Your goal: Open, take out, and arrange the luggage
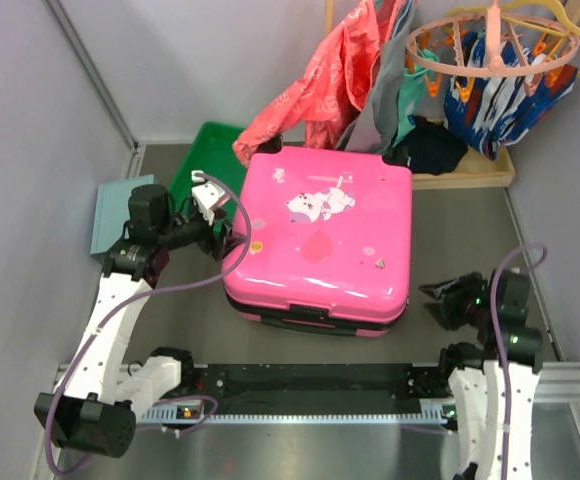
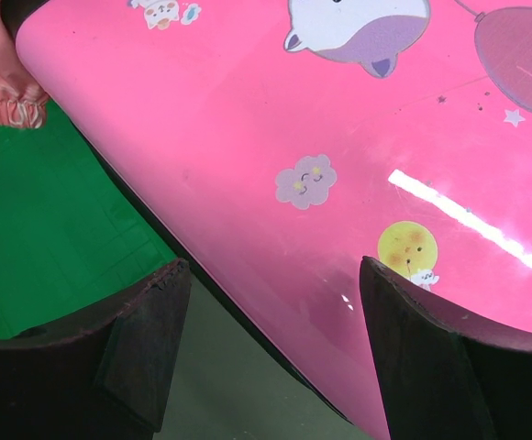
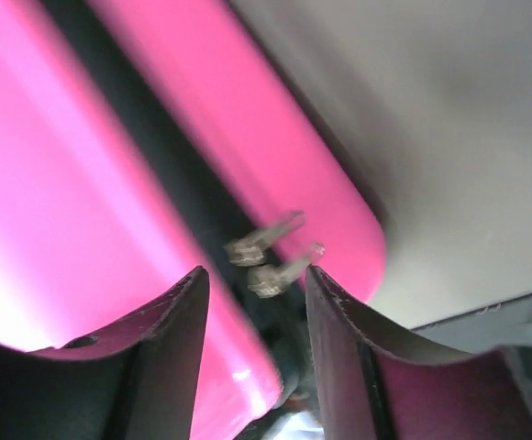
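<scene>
table (image 1: 470,230) grey | walls (image 1: 170,60) grey | luggage (image 1: 320,235) shut, flat | left jaws parted | right jaws parted by zipper pulls (image 3: 271,261)

Legible text, numbers, brand marks: none on any item in view.

Pictorial marks, all on the pink lid of the luggage (image 1: 320,245):
- white cartoon animal sticker (image 2: 358,27) with purple patches, cut off at the picture's top edge;
- lilac cloud sticker (image 2: 306,181) with a small face;
- yellow round sticker (image 2: 407,246), a tiny white figure at its lower edge;
- small white star (image 2: 515,116);
- small cartoon sticker (image 2: 160,11), too cropped to tell more.

No lettering shows on any of them.
</scene>
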You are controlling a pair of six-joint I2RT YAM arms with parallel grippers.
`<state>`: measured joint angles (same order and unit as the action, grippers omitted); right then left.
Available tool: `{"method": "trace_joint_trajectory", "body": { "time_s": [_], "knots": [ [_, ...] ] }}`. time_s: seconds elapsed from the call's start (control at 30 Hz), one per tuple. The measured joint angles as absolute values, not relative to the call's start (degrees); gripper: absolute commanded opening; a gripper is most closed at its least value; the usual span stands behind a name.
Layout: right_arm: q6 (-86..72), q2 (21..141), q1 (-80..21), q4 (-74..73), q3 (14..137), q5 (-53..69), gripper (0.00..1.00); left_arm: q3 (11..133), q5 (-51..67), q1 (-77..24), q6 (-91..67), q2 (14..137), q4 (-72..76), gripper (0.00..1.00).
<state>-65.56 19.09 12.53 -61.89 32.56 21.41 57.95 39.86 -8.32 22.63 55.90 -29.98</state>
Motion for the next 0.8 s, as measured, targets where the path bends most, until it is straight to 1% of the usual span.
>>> {"method": "trace_joint_trajectory", "body": {
  "time_s": [0.07, 0.13, 0.27, 0.37, 0.4, 0.47, 0.6, 0.63, 0.7, 0.8],
  "knots": [
    [-57.5, 25.5, 12.5, -61.0, 39.3, 20.2, 0.47, 57.7, 40.1, -8.3, 23.1, 56.0, -30.0, 0.79],
    [-50.9, 30.4, 12.5, -59.0, 43.5, 20.2, 0.47, 57.0, 41.3, -8.3, 25.0, 56.1, -30.4, 0.79],
    [-41.1, 35.4, 12.5, -57.9, 46.0, 20.5, 0.48, 57.4, 44.9, -8.3, 31.1, 55.9, -33.9, 0.80],
    [-35.8, 36.0, 12.5, -57.3, 47.1, 21.0, 0.53, 60.1, 46.1, -8.3, 36.4, 55.8, -41.3, 0.83],
    [-34.3, 36.0, 12.5, -56.7, 47.8, 21.5, 0.54, 61.2, 46.5, -8.3, 38.4, 55.7, -44.8, 0.89],
    [-31.8, 36.0, 12.5, -54.8, 49.4, 22.7, 0.57, 63.2, 48.1, -8.3, 44.9, 55.7, -52.1, 0.92],
    [-27.1, 38.3, 12.5, -51.7, 55.5, 24.5, 0.65, 64.2, 48.4, -8.3, 58.3, 54.2, -66.2, 0.95],
    [-26.2, 40.1, 12.5, -50.7, 57.8, 24.6, 0.68, 64.0, 48.2, -8.3, 59.7, 53.7, -67.6, 0.95],
    [-24.6, 43.7, 12.5, -48.1, 61.1, 24.8, 0.71, 62.7, 47.0, -8.4, 61.1, 52.2, -68.2, 0.95],
    [-22.9, 50.1, 11.7, -42.3, 64.5, 25.1, 0.73, 60.4, 44.5, -8.3, 59.7, 51.5, -66.0, 0.95]
  ]
}}
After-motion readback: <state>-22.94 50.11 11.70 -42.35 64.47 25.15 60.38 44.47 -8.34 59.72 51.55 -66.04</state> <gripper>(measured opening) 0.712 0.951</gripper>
